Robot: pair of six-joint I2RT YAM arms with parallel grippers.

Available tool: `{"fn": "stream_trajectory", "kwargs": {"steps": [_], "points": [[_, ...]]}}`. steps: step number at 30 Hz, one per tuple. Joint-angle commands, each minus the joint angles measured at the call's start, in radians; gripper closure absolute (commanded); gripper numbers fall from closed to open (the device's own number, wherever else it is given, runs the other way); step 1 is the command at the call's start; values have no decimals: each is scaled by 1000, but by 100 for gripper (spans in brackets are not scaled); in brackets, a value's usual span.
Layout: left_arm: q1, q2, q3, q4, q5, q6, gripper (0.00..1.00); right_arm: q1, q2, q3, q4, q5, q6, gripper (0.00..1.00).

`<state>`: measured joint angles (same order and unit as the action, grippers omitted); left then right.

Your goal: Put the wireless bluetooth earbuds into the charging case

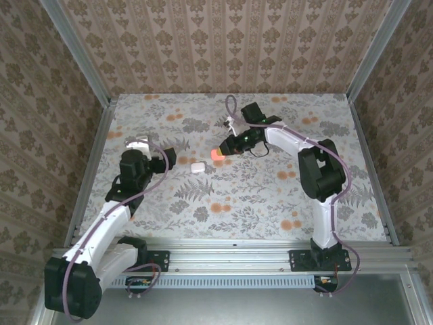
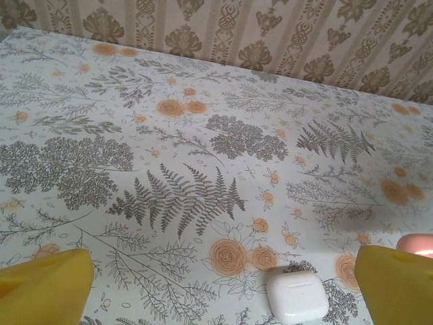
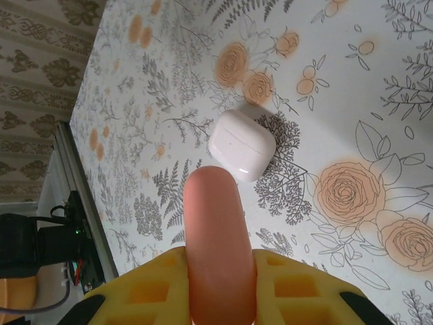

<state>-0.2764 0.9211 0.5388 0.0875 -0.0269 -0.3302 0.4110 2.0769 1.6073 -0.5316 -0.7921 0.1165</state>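
Pink case [image 3: 220, 244] is clenched in the right jaws, its long axis pointing out toward the white case [image 3: 241, 144], which lies shut on the surface [image 3: 379, 101] just beyond its tip. Opposite, the left jaws stand released, with the white case just ahead, nearer the finger [image 2: 396, 284] at that view's right edge. From above, both arms look about equally near. The right wrist view adds the lid seam, which the top view blurs.
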Motion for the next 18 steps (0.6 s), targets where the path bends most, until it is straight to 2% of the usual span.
{"fn": "stream_trajectory", "kwargs": {"steps": [1, 18], "points": [[17, 15, -2, -33, 5, -24, 0, 9, 54, 58, -80, 15, 44, 79], [38, 114, 18, -27, 27, -30, 0, 14, 214, 178, -191, 34, 63, 79]]}}
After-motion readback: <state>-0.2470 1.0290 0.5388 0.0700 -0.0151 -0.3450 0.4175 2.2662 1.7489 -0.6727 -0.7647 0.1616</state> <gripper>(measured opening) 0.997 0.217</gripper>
